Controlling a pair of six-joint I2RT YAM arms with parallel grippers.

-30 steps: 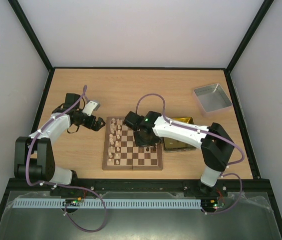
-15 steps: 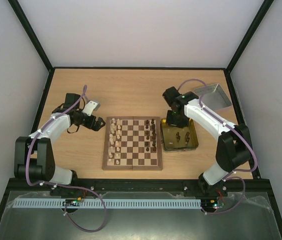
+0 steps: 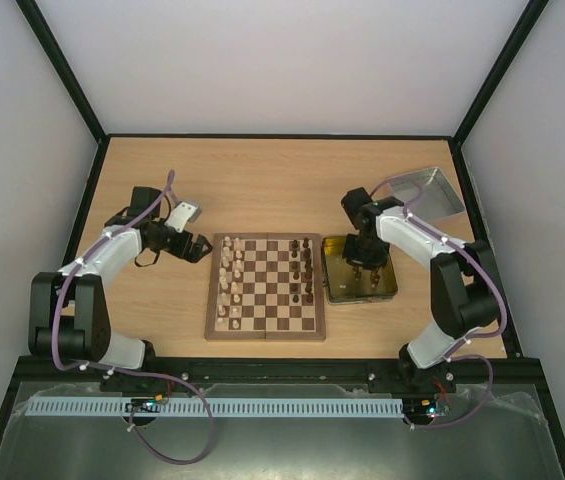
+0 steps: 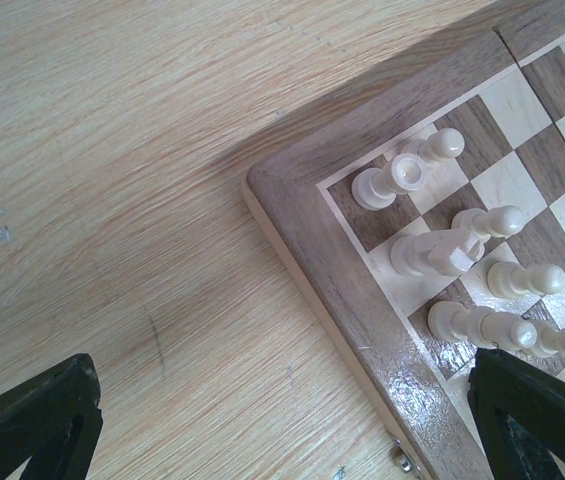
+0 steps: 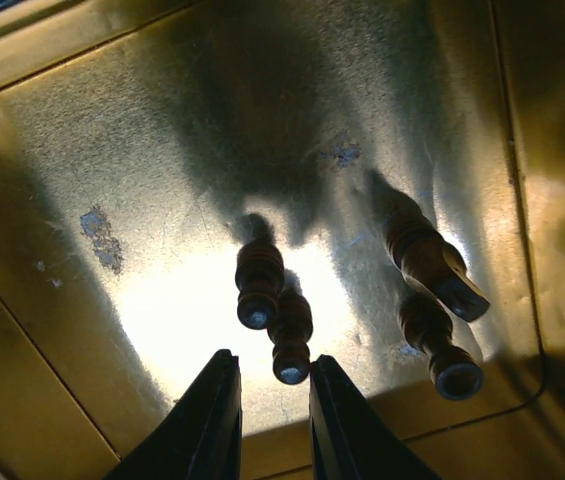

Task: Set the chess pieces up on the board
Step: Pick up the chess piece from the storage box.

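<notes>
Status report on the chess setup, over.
Left gripper open, empty, off the board corner. Right gripper open, empty, low over four dark pieces in the tin. Nothing blocking them.

A light wood-grain worktop (image 3: 262, 185) is enclosed by plain white walls (image 3: 282, 60) behind and on both sides; black frame bars (image 3: 62, 72) trace the corners and edges. Light is soft, even.
</notes>
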